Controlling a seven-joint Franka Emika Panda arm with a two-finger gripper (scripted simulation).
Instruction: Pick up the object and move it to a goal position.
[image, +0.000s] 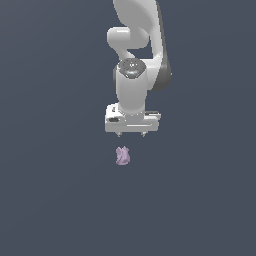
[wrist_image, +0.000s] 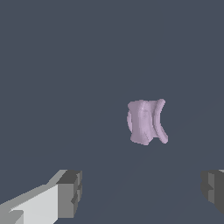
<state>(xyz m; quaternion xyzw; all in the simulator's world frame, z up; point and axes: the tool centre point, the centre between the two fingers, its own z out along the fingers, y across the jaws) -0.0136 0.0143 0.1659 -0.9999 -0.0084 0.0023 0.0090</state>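
Note:
The object (image: 123, 155) is a small pale lilac-pink lumpy blob lying on the dark grey floor. My white gripper (image: 131, 134) hangs above it, slightly toward the exterior view's right, with a clear gap between the fingertips and the object. The jaws stand wide apart and hold nothing. In the wrist view the object (wrist_image: 145, 121) lies ahead of the gripper (wrist_image: 142, 192), and the two grey fingertips (wrist_image: 71, 192) show far apart on either side of the picture. Nothing touches the object.
A flat dark grey floor (image: 50, 200) spreads all around. The white arm (image: 134, 45) rises behind the gripper toward the top of the exterior view. No goal marker shows.

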